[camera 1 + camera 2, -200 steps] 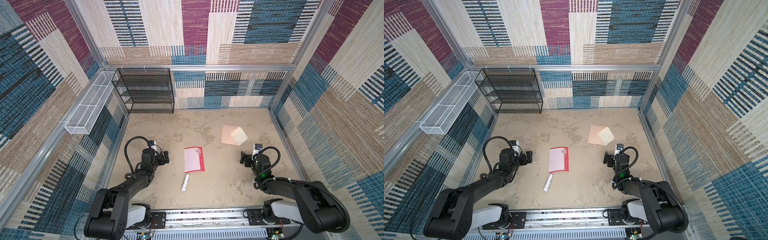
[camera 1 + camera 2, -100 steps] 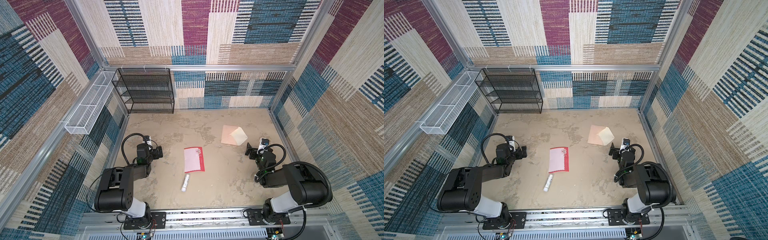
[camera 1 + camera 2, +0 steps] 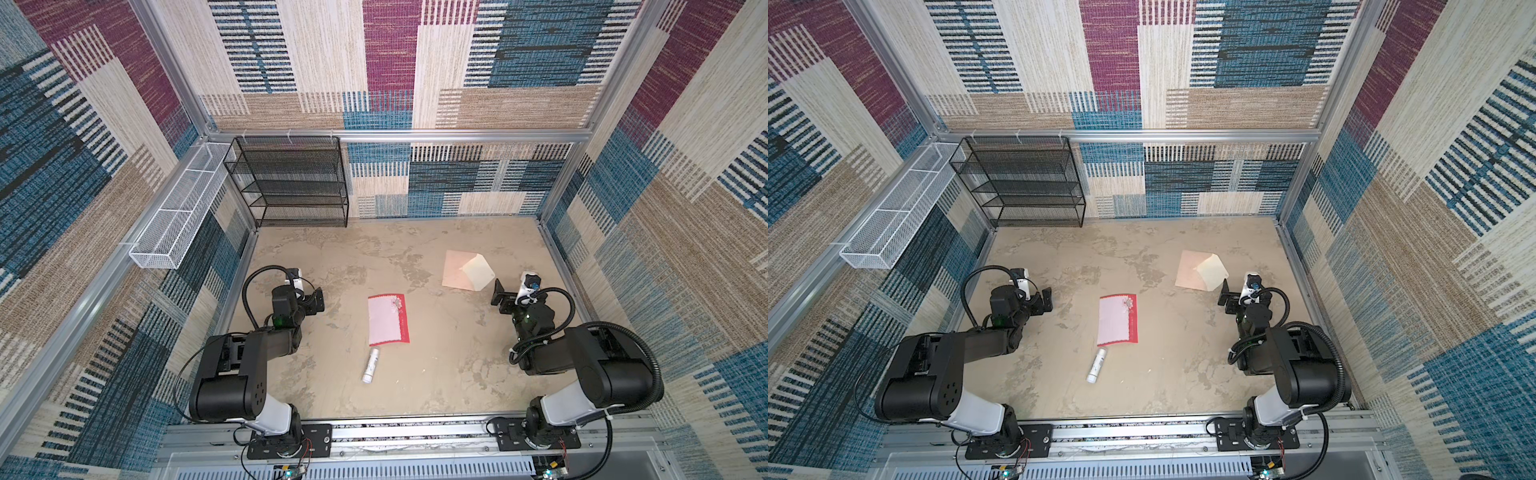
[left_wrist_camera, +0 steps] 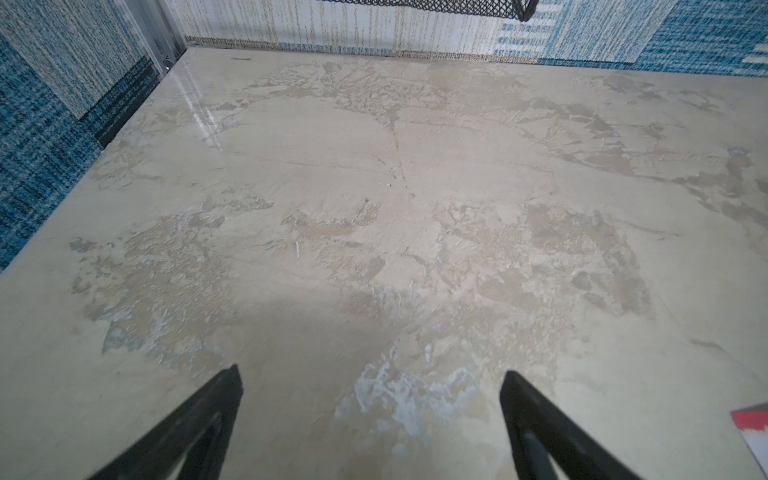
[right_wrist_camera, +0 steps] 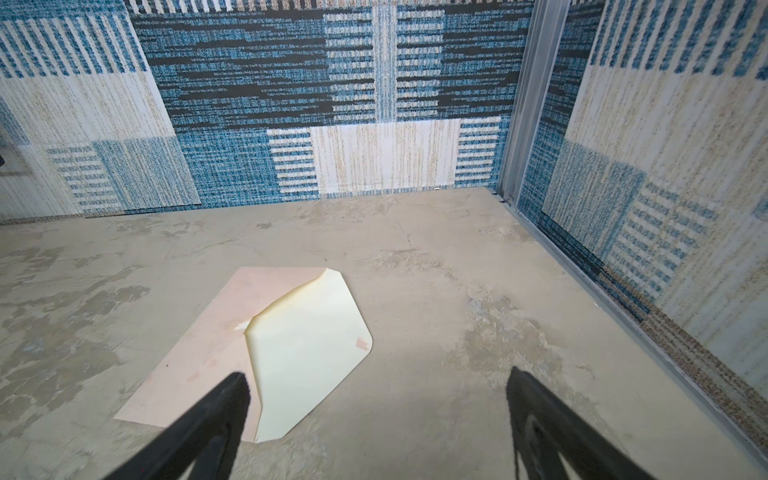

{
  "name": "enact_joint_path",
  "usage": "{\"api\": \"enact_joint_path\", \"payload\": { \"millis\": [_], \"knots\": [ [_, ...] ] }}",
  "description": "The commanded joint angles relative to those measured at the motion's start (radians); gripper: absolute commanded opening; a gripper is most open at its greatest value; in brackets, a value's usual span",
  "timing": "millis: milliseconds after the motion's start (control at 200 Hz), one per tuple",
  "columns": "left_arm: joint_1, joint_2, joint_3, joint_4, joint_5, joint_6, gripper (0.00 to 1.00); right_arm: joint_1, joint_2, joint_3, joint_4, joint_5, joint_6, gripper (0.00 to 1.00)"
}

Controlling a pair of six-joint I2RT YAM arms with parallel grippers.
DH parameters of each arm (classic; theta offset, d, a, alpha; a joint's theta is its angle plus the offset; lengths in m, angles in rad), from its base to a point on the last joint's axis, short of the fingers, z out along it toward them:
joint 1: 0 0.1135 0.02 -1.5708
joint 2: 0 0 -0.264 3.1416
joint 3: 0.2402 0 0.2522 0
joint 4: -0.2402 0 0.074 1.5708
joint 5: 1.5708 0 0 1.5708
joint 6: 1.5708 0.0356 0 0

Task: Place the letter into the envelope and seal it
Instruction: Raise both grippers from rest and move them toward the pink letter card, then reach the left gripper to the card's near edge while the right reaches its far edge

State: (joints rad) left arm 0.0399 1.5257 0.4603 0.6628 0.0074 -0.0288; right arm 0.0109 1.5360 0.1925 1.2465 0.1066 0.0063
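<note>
Envelope [image 5: 249, 353] in right wrist view; letter [image 4: 755, 432] corner in left; left fingers [image 4: 195, 428], right fingers [image 5: 208, 424] spread, empty.

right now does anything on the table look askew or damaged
Only one small thing: the envelope lies with its flap open, and the flap's edge curls up near the fold instead of lying flat. Nothing looks spilled or broken.

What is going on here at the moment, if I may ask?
Nothing is held yet: the left gripper and the right gripper are both open and empty, low over the table. The letter lies pink face up mid-table, with a small white tube just below it in both top views. The envelope, which it must go into, lies flap open farther back, close to the right gripper.
</note>
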Motion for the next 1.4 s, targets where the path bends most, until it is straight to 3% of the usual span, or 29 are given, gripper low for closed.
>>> {"api": "enact_joint_path", "payload": {
  "millis": [0,396,481,531,666,746,887,962,1112,1242,1393],
  "knots": [
    [0.001,0.000,0.005,0.047,0.017,0.023,0.99,0.000,0.000,0.004,0.067,-0.008,-0.005,1.00],
    [0.001,0.001,0.008,0.043,0.017,0.023,0.99,-0.002,0.001,0.006,0.062,-0.008,-0.004,1.00],
    [0.002,-0.002,0.002,0.050,0.016,0.023,0.89,-0.001,-0.001,0.003,0.066,-0.010,-0.005,1.00],
    [-0.001,-0.021,0.000,0.062,-0.048,0.003,0.86,0.000,-0.015,0.008,0.056,-0.006,-0.006,1.00],
    [-0.012,-0.228,0.028,-0.188,-0.234,-0.062,0.84,0.000,-0.178,0.114,-0.253,0.041,0.008,0.99],
    [-0.021,-0.336,0.048,-0.303,-0.286,-0.102,0.76,0.000,-0.268,0.185,-0.432,0.039,0.059,0.97],
    [-0.056,-0.493,0.155,-0.619,-0.333,-0.232,0.72,0.000,-0.372,0.374,-0.872,0.041,0.272,0.95],
    [-0.074,-0.540,0.231,-0.815,-0.289,-0.325,0.71,0.000,-0.395,0.453,-1.047,-0.039,0.366,0.93],
    [-0.079,-0.554,0.336,-1.081,-0.068,-0.416,0.70,0.024,-0.433,0.509,-1.229,-0.224,0.502,0.90],
    [-0.087,-0.535,0.378,-1.199,0.183,-0.431,0.69,0.126,-0.450,0.509,-1.300,-0.281,0.552,0.89],
    [-0.138,-0.514,0.358,-1.224,0.313,-0.474,0.68,0.242,-0.422,0.494,-1.322,-0.358,0.614,0.88]
  ]
}}
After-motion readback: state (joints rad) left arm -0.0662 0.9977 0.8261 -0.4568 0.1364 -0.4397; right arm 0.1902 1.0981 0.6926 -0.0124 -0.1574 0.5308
